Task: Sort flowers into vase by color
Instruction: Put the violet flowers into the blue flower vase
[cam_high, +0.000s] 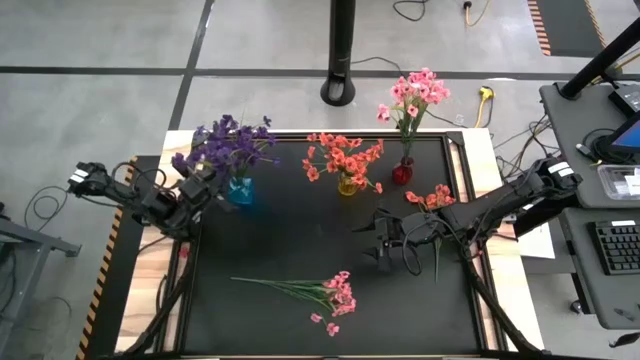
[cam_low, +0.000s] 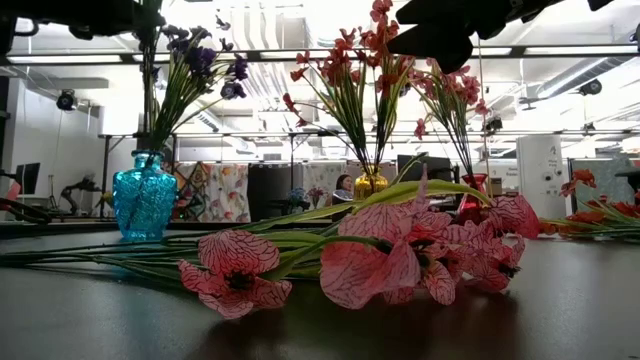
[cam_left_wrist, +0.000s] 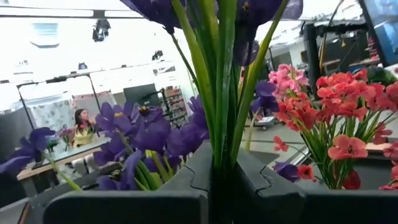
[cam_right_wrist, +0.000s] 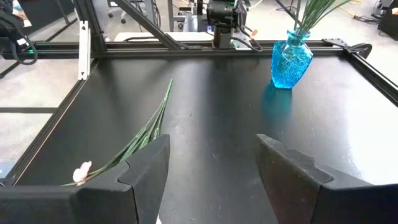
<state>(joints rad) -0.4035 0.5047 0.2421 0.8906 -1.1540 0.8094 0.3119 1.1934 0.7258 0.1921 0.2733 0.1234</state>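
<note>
Pink spray (cam_high: 325, 290) lies flat on the desk (cam_high: 300, 230), near its front edge. Light, floppy; blossoms likely crush, so take the thin stems. Right fingers (cam_high: 385, 250) open, empty, hovering mid-desk. Left fingers (cam_high: 200, 190) closed on purple stems (cam_left_wrist: 217, 93) standing in the blue vase (cam_high: 241, 190).

A grey concrete floor (cam_high: 270, 100) with dark seams surrounds the table. A black pole base (cam_high: 340, 90) stands beyond it. A desk with a keyboard (cam_high: 618, 245) sits alongside. Bright ceiling lights (cam_low: 300, 30) fill the workshop behind.
</note>
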